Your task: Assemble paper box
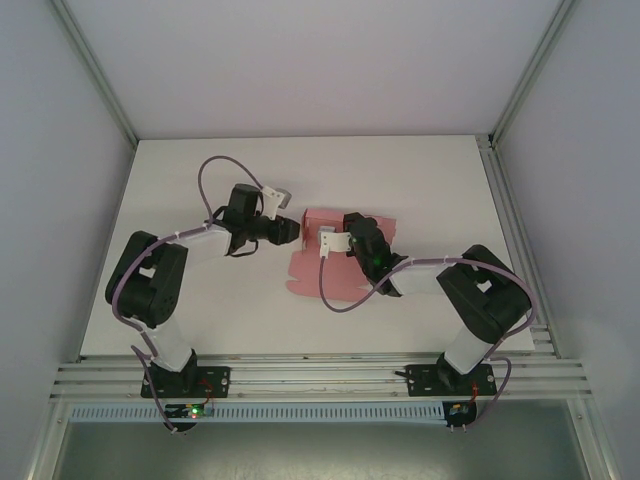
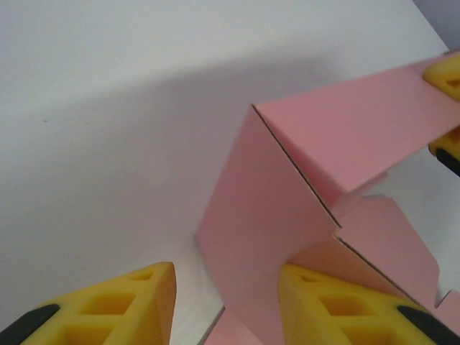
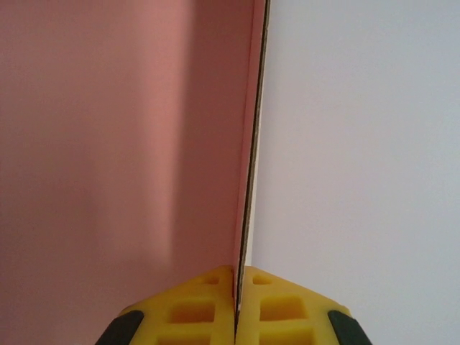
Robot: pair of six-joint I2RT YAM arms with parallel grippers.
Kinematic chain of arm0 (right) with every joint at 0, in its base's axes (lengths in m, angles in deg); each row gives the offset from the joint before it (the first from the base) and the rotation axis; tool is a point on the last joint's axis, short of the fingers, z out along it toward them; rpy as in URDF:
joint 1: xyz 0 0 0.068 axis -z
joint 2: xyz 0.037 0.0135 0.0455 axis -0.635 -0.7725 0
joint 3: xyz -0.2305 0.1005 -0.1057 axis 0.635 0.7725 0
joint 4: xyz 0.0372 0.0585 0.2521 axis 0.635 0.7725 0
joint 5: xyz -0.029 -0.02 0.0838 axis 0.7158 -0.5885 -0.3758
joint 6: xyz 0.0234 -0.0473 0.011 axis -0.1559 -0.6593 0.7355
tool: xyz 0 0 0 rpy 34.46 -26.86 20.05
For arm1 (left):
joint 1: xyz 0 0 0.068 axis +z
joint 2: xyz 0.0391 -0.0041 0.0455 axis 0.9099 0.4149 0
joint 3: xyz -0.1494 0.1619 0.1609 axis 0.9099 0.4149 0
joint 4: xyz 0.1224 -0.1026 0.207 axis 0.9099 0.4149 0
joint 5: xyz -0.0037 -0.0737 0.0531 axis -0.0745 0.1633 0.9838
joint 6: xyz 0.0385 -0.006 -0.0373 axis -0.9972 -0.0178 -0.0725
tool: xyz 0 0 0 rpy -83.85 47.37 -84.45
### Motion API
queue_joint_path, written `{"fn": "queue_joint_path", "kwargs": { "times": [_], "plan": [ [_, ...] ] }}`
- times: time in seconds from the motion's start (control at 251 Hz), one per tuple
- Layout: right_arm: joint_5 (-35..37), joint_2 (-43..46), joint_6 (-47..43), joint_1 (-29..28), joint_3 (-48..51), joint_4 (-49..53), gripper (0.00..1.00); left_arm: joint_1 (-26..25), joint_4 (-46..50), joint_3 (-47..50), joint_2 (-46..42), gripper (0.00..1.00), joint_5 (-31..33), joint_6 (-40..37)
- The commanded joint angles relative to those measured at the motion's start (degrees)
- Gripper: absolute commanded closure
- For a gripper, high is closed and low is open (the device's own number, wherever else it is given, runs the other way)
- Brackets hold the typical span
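Note:
The pink paper box [image 1: 315,270] lies partly folded at the middle of the white table [image 1: 200,180], one panel raised. My right gripper [image 1: 347,225] is shut on the upper edge of that raised panel [image 3: 108,144], the thin card pinched between its yellow fingertips [image 3: 237,287]. My left gripper [image 1: 293,231] comes in from the left at the box's corner. Its yellow jaws stand apart around an upright pink panel [image 2: 266,230]; the card rests against the right finger [image 2: 338,309], and a gap separates it from the left finger [image 2: 136,302]. The right gripper's yellow tips [image 2: 445,75] show at the panel's far end.
Grey walls and aluminium frame posts [image 1: 95,75] close in the table on three sides. A slotted metal rail [image 1: 320,375] runs along the near edge, where both arm bases are bolted. Bare white tabletop lies behind and to both sides of the box.

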Motion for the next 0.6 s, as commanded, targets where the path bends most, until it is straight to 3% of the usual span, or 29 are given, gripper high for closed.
{"fn": "queue_joint_path", "kwargs": {
  "times": [0.0,0.184,0.391,0.599],
  "plan": [
    [-1.08,-0.02,-1.45,-0.3,0.87,2.59,1.0,-0.56,0.88,0.59,1.79,0.58,-4.31,-3.71],
    [-1.49,1.42,-0.19,-0.48,0.55,5.5,1.0,-3.56,5.88,-3.02,4.71,0.58,-1.32,-7.85],
    [-1.0,1.29,0.67,-1.32,0.44,6.16,1.0,-4.64,6.55,-4.13,6.05,0.58,-3.64,-8.93],
    [-0.09,1.59,0.83,-1.35,0.8,7.77,1.0,-4.63,5.9,-0.5,3.3,0.52,-6.09,-11.0]
  ]
}}
